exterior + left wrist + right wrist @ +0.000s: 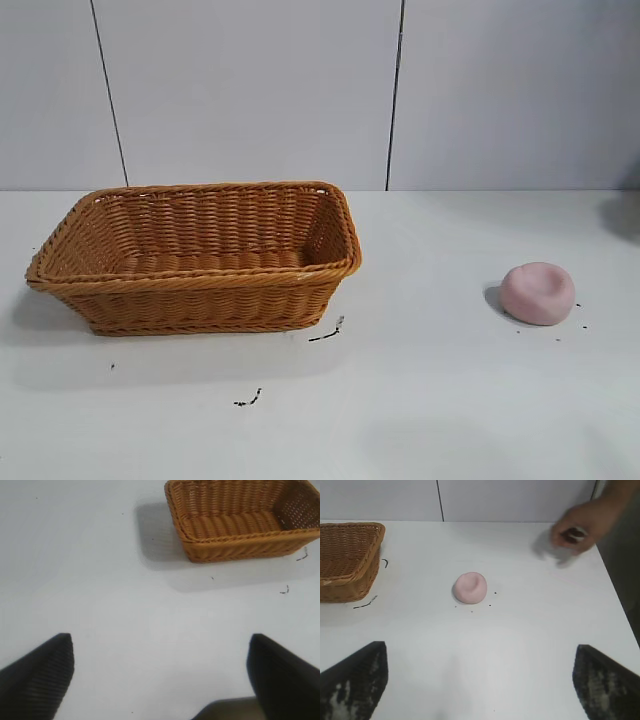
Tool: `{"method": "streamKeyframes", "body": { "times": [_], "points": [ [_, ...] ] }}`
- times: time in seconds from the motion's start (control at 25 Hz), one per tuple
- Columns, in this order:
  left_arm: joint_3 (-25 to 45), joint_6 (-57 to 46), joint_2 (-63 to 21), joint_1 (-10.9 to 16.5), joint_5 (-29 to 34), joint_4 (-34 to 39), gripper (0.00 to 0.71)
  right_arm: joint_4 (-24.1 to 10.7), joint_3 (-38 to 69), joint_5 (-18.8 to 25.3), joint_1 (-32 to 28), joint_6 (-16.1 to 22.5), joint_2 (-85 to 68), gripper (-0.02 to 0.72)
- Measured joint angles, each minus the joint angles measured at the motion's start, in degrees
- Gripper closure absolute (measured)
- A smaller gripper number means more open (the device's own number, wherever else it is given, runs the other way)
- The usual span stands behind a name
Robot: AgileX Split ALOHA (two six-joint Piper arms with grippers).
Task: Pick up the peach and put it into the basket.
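The peach (538,293) sits on the table (420,400), far from the basket (200,255). Both claws, right (477,685) and left (160,680), are spread wide, holding nothing. A person's hand (582,525) is close and could get bumped.

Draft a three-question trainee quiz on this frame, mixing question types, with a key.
1. True or false: the peach already lies inside the basket.
2. In the exterior view, the peach sits on the table to which side of the basket? A) left B) right C) behind it
3. Fill in: in the right wrist view, a person's ____ shows above the table's far corner.

Key
1. False. It rests on the table, well apart from the basket.
2. B.
3. Hand.

Both the left gripper and right gripper have their fingers spread wide, holding nothing.
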Motion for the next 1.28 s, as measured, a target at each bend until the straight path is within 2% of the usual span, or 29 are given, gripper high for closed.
{"method": "streamKeyframes", "body": {
  "times": [0.4,0.68,1.0,1.28],
  "points": [
    [0.0,0.0,0.0,0.0,0.0,0.0,0.018,0.0,-0.2,0.1,0.0,0.3,1.0,0.014],
    [0.0,0.0,0.0,0.0,0.0,0.0,0.018,-2.0,-9.7,-2.7,0.0,1.3,28.6,0.014],
    [0.0,0.0,0.0,0.0,0.0,0.0,0.018,-2.2,-21.3,-12.9,0.0,1.5,66.1,0.014],
    [0.0,0.0,0.0,0.0,0.0,0.0,0.018,-2.6,-34.9,-13.4,3.4,0.2,87.0,0.014]
  ]
}}
